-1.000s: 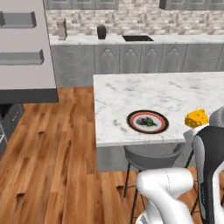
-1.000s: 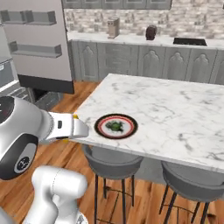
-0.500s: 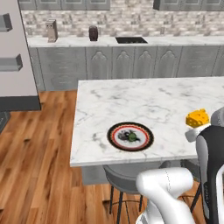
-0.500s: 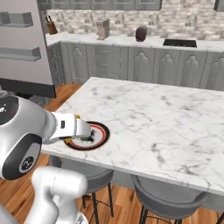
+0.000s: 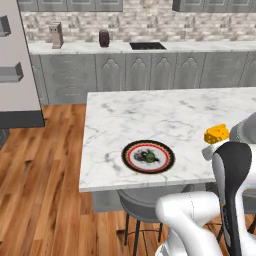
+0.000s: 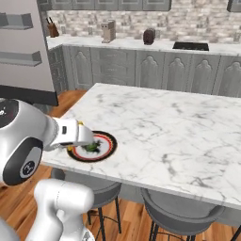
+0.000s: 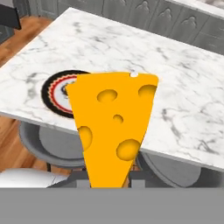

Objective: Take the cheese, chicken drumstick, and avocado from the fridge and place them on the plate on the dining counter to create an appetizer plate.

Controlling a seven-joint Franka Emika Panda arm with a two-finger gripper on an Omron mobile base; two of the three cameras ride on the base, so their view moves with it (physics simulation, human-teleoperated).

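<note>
My gripper (image 7: 109,177) is shut on the cheese (image 7: 113,127), a yellow-orange wedge with holes that stands large in the hand view. From the left base view the cheese (image 5: 216,133) hangs above the right part of the dining counter (image 5: 165,115). The plate (image 5: 148,156) lies near the counter's front edge, left of the cheese. A small dark green ball, the avocado (image 5: 149,157), rests on the plate's centre. In the hand view the plate (image 7: 54,94) is partly hidden behind the wedge. The fridge door (image 5: 15,75) stands at the far left. The chicken drumstick is out of view.
Grey stools (image 5: 140,207) (image 6: 183,212) are tucked under the counter's near edge. The wall counter with a black cooktop, a dark jar (image 5: 104,38) and a box (image 5: 56,35) runs along the back. Wooden floor (image 5: 45,190) lies open to the left.
The whole picture has shifted because the base drove along. The dining counter and plate now sit more central and the fridge has slid off left. The cheese stays in my gripper.
</note>
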